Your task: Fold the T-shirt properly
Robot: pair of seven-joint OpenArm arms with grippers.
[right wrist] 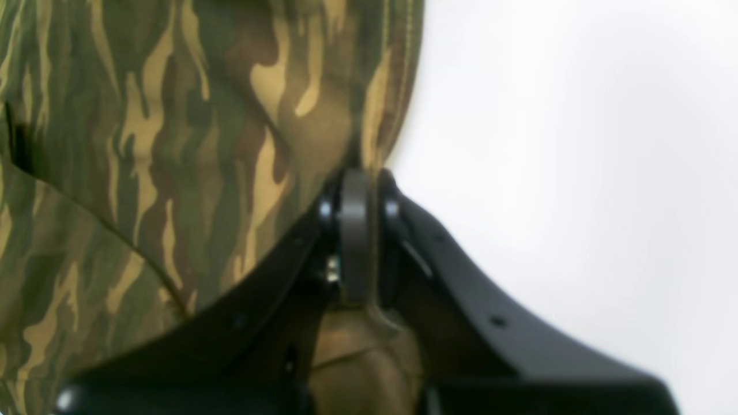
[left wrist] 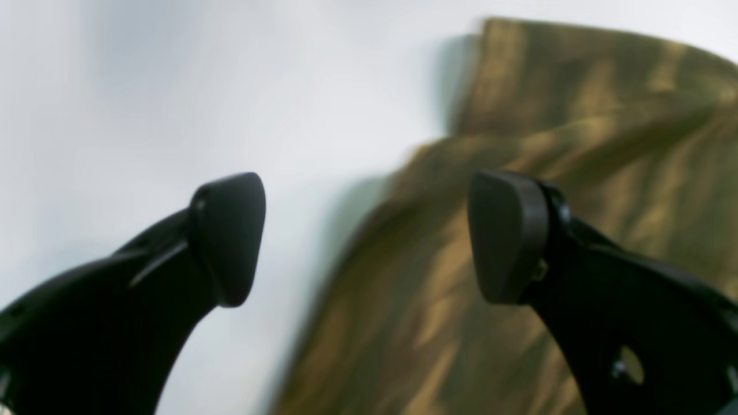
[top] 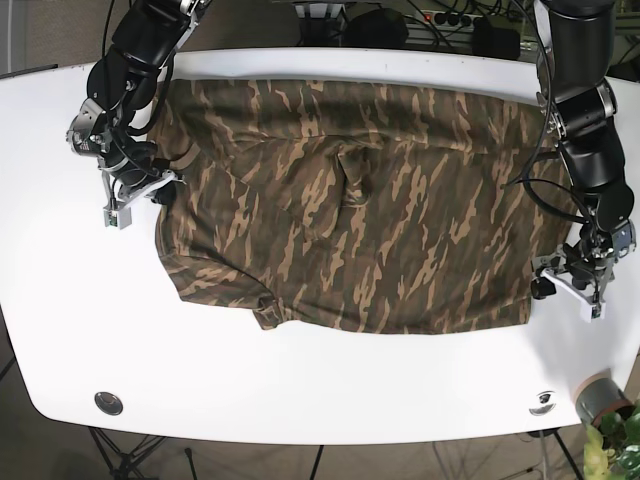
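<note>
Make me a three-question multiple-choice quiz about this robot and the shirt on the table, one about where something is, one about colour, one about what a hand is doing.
1. Where does the T-shirt lie?
A. Spread over the white table
B. Hanging off the table's near edge
C. Stacked in a folded pile

2. What is the shirt's pattern?
A. Plain blue
B. Green, brown and tan camouflage
C. Red stripes

3. What is the right hand doing?
A. Open above bare table
B. Shut on the shirt's edge
C. Holding a cup

Answers:
1 A, the base view shows it laid out wide and flat on the tabletop, with some wrinkles.
2 B, both wrist views and the base view show camouflage cloth.
3 B, the right wrist view shows the jaws closed with cloth pinched between them; the left hand, by contrast, is open beside the shirt's edge.
</note>
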